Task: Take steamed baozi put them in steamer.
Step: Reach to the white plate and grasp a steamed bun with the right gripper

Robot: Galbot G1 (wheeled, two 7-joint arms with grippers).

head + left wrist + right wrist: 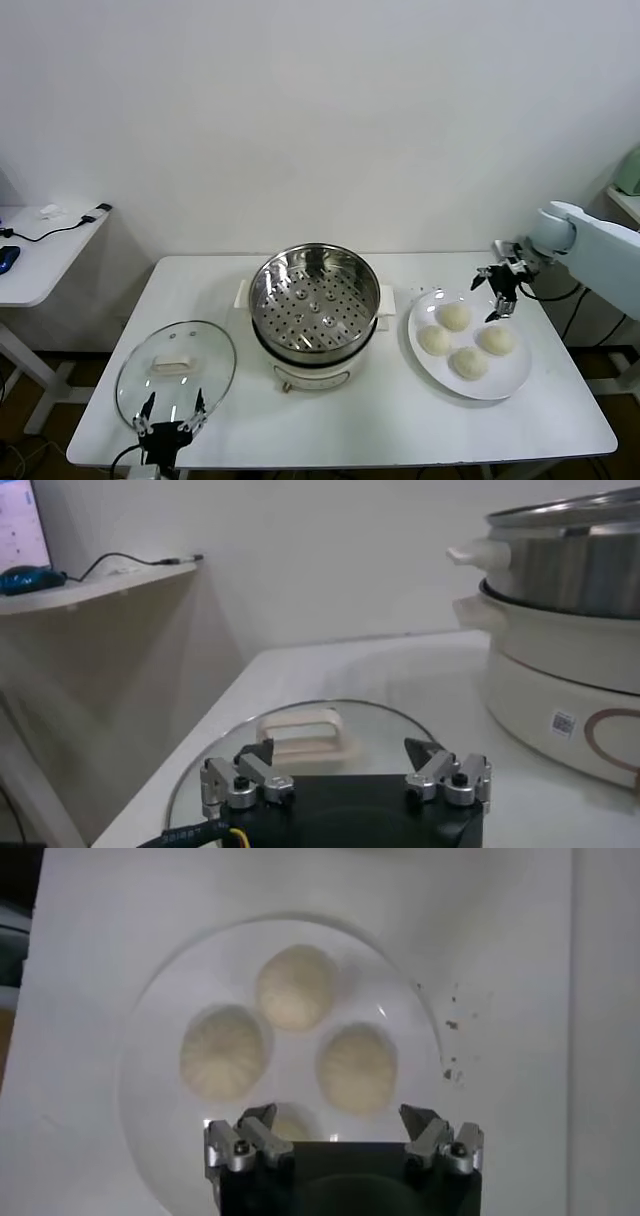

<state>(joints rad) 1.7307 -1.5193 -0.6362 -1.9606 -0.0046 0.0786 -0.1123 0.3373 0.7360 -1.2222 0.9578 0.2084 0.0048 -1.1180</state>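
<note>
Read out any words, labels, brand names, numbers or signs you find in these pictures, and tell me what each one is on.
No text can be read anywhere.
Small square code sticker on the cream-white base of the round shiny stainless-steel steamer: too small and blurred to read.
Brown curved mark beside it on the base: a partial emblem, no letters visible.
Lit screen at the far edge of the left wrist view: contents too blurred to read.

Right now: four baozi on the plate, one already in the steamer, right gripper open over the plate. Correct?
Not quite. The steamer is empty; the head view shows only its bare perforated tray. All four baozi lie on the plate, with the right gripper open above them.
</note>
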